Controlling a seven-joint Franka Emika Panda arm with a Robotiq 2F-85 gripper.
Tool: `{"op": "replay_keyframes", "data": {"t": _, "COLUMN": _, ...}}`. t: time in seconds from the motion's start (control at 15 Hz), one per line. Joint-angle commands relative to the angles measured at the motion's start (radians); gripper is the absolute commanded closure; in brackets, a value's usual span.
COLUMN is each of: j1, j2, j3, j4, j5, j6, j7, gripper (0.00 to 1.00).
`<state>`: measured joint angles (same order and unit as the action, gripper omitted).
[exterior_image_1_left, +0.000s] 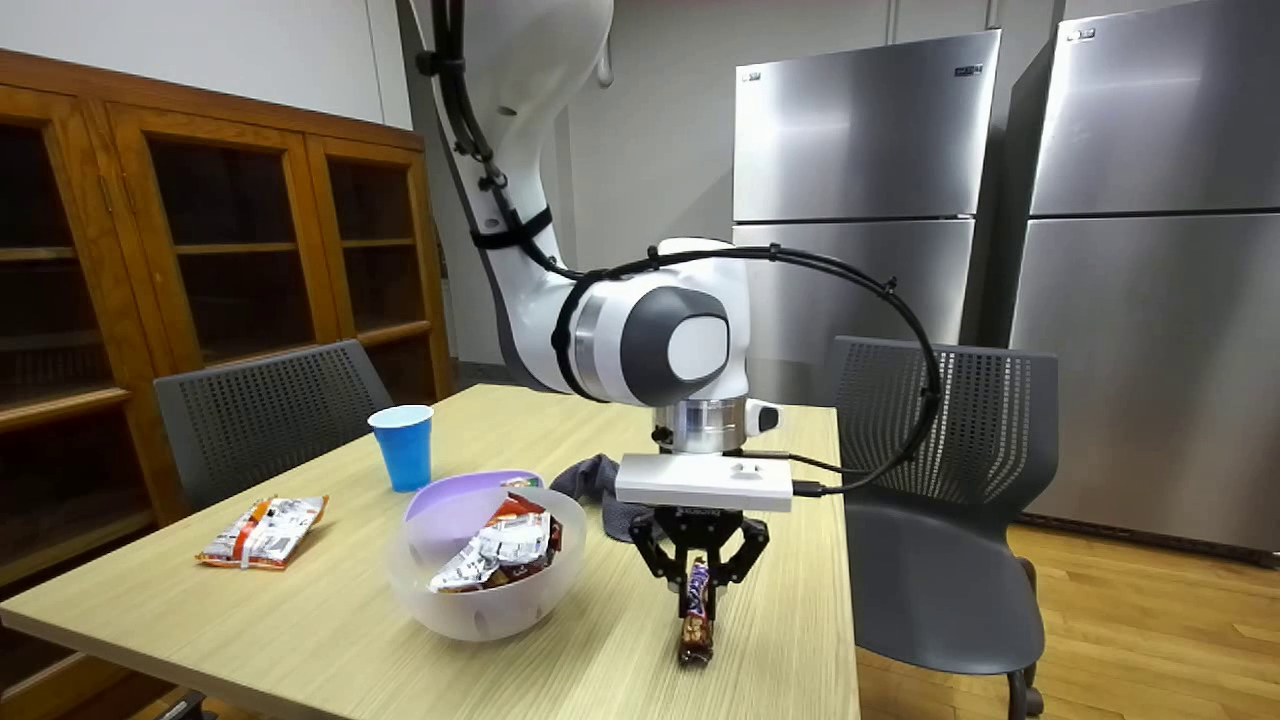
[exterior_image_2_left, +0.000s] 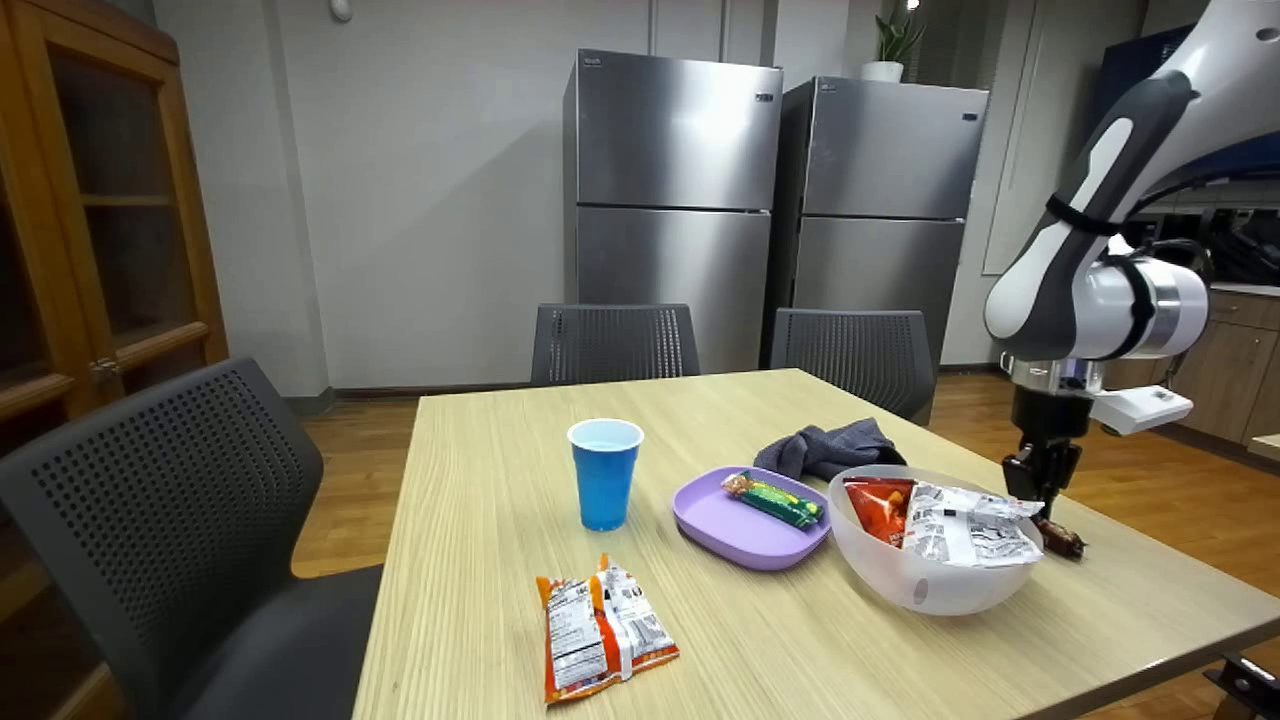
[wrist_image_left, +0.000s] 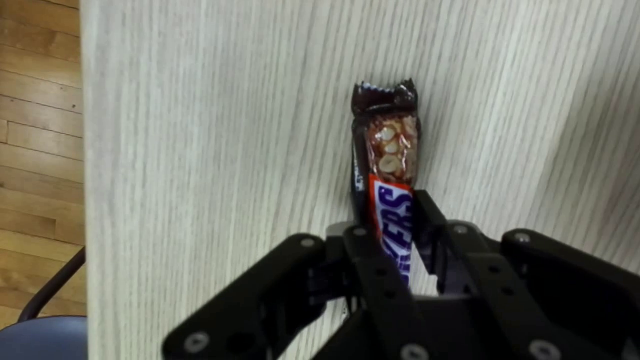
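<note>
A brown-wrapped Snickers bar (wrist_image_left: 389, 145) lies on the pale wooden table, its lettering partly covered by my gripper in the wrist view. My gripper (wrist_image_left: 391, 215) is closing on the bar, with one finger along each long side and the peanut-printed end sticking out past the fingertips. Pointing straight down, the gripper (exterior_image_1_left: 697, 606) reaches the table near its edge in an exterior view, and the bar (exterior_image_1_left: 696, 642) shows below the fingers. Elsewhere, the bar's dark end (exterior_image_2_left: 1062, 540) pokes out behind the bowl, beside the gripper (exterior_image_2_left: 1042, 500).
Close to the gripper stands a translucent bowl (exterior_image_2_left: 925, 590) with snack bags (exterior_image_2_left: 965, 525) inside. A purple plate (exterior_image_2_left: 740, 548) carries a green-wrapped bar (exterior_image_2_left: 775, 502). Also on the table are a grey cloth (exterior_image_2_left: 830, 452), a blue cup (exterior_image_2_left: 604, 490) and an orange-white snack bag (exterior_image_2_left: 605, 640). Chairs surround it.
</note>
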<state>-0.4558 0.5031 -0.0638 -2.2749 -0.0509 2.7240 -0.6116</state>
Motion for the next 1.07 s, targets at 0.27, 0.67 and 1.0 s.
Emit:
{"op": "replay_keyframes", "data": {"t": 0.27, "j1": -0.009, "j2": -0.098, "j3": -0.01, "j4": -0.047, "j5": -0.027, "j6": -0.002, "j7": -0.066, "gripper": 0.96}}
{"op": "replay_keyframes", "data": {"t": 0.67, "j1": 0.007, "j2": -0.237, "j3": -0.022, "j4": -0.089, "j5": -0.02, "j6": 0.0, "j7": -0.154, "gripper": 0.96}}
{"op": "replay_keyframes", "data": {"t": 1.0, "j1": 0.044, "j2": -0.335, "j3": -0.017, "j4": -0.112, "j5": 0.006, "j6": -0.007, "j7": -0.229, "gripper": 0.96}}
